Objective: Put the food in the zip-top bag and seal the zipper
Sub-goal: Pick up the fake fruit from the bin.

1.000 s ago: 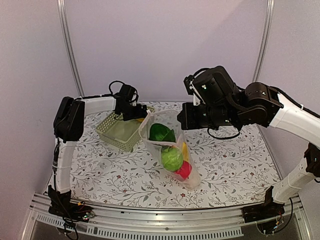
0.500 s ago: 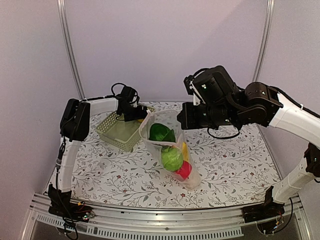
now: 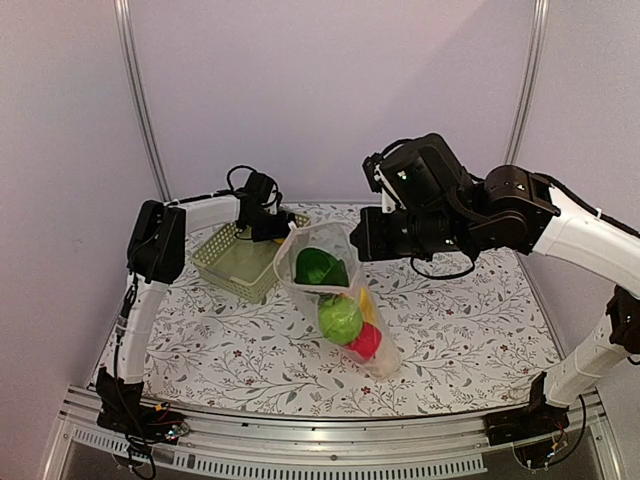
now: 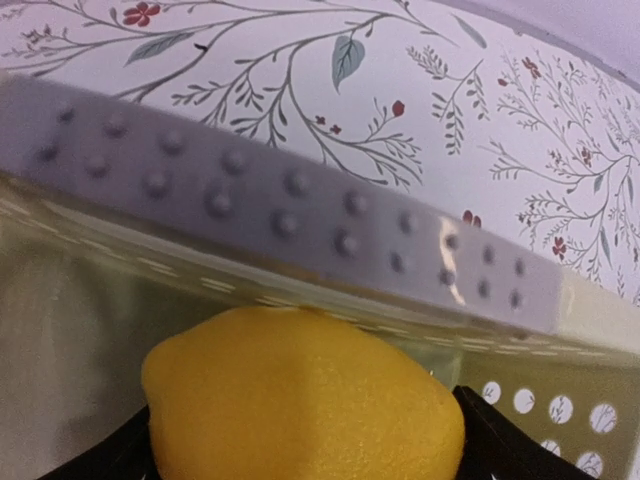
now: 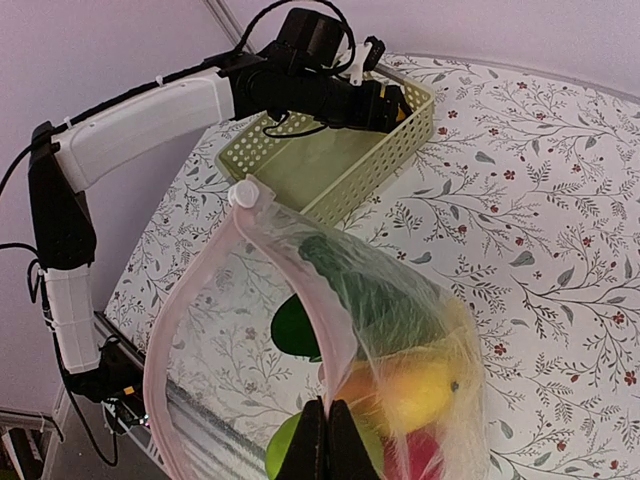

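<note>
Top view, left claw: the left claw (image 3: 279, 226) reaches into the far right corner of the basket (image 3: 238, 281), next to the bag's mouth.
Top view, right claw: the right claw (image 3: 360, 236) holds the zip-top bag (image 3: 287, 262) up by its rim, with the bag's base resting on the desk (image 3: 470, 320).
Top view, bag contents: the dark green vegetable (image 3: 320, 266) sits highest, the green apple (image 3: 340, 318) is below it, and the red round fruit (image 3: 366, 342) is near the bottom.
Top view, change: over the last second the left elbow has swung inward and the claw has pushed deeper into that corner. The bag has drifted slightly to the left.
Left wrist, fruit: the small yellow fruit (image 4: 300, 400) fills the space between the jaws and lies in the basket.
Left wrist, claw state: the jaws are spread. The black fingers stand on either side of the fruit, but it is not gripped yet.
Right wrist, claw state: the claw is clamped on the bag's edge at the zipper (image 5: 290, 280).
Right wrist, mouth: the mouth gapes, and the slider tab (image 5: 243, 192) is at the far end.
Right wrist, extra: a yellow piece (image 5: 410, 390) is already inside the bag.
Meaning: the left arm looks ready to pick up what is probably the last fruit. Sealing has not started.
</note>
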Available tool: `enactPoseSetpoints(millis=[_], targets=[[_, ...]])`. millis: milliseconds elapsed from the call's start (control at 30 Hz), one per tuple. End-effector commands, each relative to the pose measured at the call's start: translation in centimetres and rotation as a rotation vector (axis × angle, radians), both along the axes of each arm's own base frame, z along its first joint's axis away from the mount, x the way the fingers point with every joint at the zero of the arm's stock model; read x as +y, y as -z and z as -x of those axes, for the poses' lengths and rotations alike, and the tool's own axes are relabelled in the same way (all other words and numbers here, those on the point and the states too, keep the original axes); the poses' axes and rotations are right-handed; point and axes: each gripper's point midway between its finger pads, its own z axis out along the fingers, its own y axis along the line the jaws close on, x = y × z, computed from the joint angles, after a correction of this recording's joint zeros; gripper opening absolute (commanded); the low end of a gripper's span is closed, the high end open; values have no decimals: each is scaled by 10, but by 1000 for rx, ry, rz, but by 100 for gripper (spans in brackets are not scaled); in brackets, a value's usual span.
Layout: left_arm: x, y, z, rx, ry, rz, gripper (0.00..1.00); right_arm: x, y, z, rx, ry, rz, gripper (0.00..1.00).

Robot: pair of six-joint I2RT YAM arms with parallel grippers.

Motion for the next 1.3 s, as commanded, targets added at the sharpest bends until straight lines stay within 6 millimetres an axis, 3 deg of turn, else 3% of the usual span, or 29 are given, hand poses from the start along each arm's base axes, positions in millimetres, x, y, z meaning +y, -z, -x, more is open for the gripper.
enactPoseSetpoints(millis=[0, 267, 400, 567, 700, 900, 933, 1000, 1067, 1267], targets=[[6, 6, 0, 18, 13, -23, 85, 4, -3, -5, 1, 9, -15, 0], [6, -14, 0, -20, 15, -6, 78, 4, -1, -5, 7, 9, -17, 0], [11, -36, -1, -64, 0, 11, 77, 3, -1, -5, 8, 11, -17, 0], [14, -95, 0, -197, -19, 77, 76, 1, -3, -4, 4, 13, -19, 0], [27, -141, 15, -281, -49, 103, 75, -1, -4, -4, -1, 18, -21, 0], [51, -191, 65, -365, -94, 170, 75, -5, -6, -4, -8, 17, -19, 0], [55, -210, 78, -399, -101, 200, 74, -5, -7, -4, -10, 17, -21, 0], [61, -217, 106, -412, -105, 249, 74, -5, -8, -3, -16, 15, -21, 0], [62, -240, 134, -449, -97, 298, 74, -6, -9, -3, -20, 13, -23, 0], [50, -291, 221, -483, 20, 383, 74, -9, -10, -2, -26, 3, -20, 0]])
